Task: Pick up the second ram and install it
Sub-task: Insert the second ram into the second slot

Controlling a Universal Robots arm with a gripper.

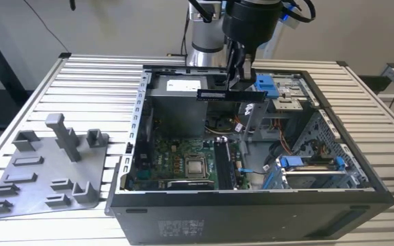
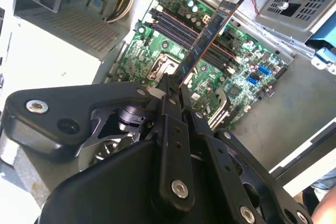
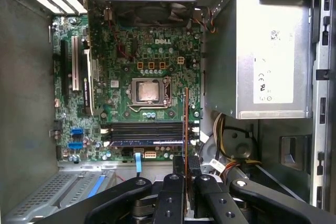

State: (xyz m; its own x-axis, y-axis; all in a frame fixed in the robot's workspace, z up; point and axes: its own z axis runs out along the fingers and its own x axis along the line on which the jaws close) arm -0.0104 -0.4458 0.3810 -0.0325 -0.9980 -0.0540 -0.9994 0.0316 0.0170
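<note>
Gripping the second ram point(image 2: 207, 38), the hand point(image 2: 173, 88) hides part of its edge.

We see the second ram point(image 1: 231, 95), a thin, flat, dark strip, long and narrow. It is up in the air, high over the green motherboard point(image 1: 183, 163), and it does not touch it. Its long side lies level and its flat face stands upright. The gripper point(image 2: 176, 90) pinches its two flat sides tight. It is not pushed into the motherboard.
</note>
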